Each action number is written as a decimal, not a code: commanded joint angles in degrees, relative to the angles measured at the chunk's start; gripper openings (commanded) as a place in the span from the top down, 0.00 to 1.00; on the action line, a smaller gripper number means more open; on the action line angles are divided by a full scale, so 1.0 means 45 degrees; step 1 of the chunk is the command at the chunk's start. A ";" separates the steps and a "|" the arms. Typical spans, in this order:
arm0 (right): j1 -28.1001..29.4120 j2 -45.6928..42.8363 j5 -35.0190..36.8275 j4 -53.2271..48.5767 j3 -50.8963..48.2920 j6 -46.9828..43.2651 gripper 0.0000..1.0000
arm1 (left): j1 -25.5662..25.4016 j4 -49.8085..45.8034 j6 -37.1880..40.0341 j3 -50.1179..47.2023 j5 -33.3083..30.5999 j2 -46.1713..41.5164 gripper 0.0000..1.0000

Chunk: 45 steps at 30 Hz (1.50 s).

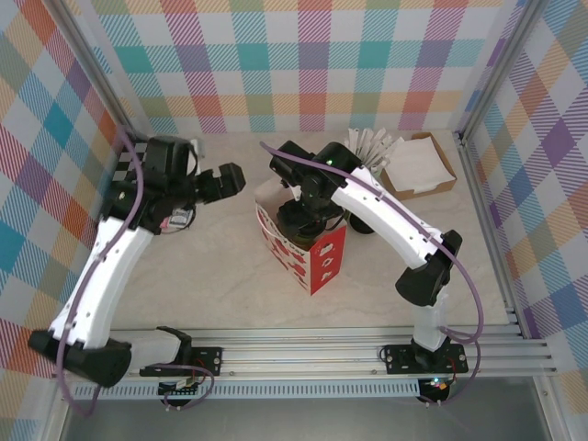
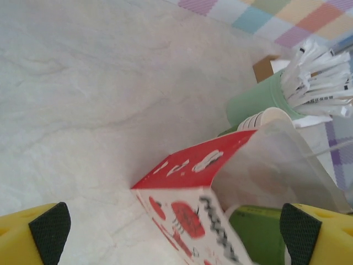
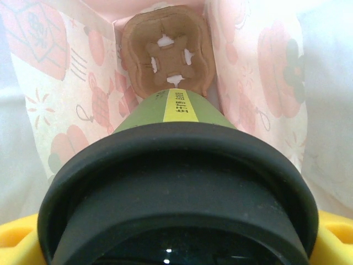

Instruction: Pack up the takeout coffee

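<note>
The takeout coffee (image 3: 176, 113), a dark-green cup with a black lid (image 3: 182, 187), hangs inside the red and white paper bag (image 1: 308, 253) at the middle of the table. My right gripper (image 3: 176, 245) is shut on it just under the lid, reaching down into the bag's open top (image 1: 308, 219). A brown cardboard cup carrier (image 3: 167, 52) lies on the bag's floor below the cup. My left gripper (image 1: 227, 178) stands open just left of the bag, its fingertips (image 2: 49, 232) wide apart above the bare table. Part of the green cup (image 2: 259, 232) shows through the opening.
A pale mint cup of white paper-wrapped sticks (image 2: 259, 102) and the rim of stacked cups (image 2: 267, 117) stand behind the bag. A cardboard tray of white napkins (image 1: 418, 165) sits at the back right. Metal frame rails (image 1: 482, 197) border the table.
</note>
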 commanded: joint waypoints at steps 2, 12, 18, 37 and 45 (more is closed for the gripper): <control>-0.0083 -0.0065 -0.0288 -0.0162 -0.0001 -0.0239 0.36 | 0.0106 0.1152 0.3109 0.0711 0.2528 0.1681 0.06; -0.0079 -0.0131 -0.0345 -0.0209 -0.0135 -0.0240 0.36 | -0.0023 0.1448 0.5720 0.1549 0.3856 0.3823 0.18; -0.0084 0.0141 -0.0308 -0.0800 0.0274 0.0006 0.36 | -0.0109 0.1392 0.6872 0.1641 0.4091 0.4228 0.25; -0.0176 0.0856 -0.0318 -0.2637 0.1293 0.0132 0.36 | -0.0440 0.0395 0.8319 0.2101 0.4385 0.4937 0.69; -0.0201 0.0890 -0.0408 -0.2986 0.0673 0.0105 0.37 | -0.0436 0.0048 0.8840 0.2334 0.4935 0.4970 0.91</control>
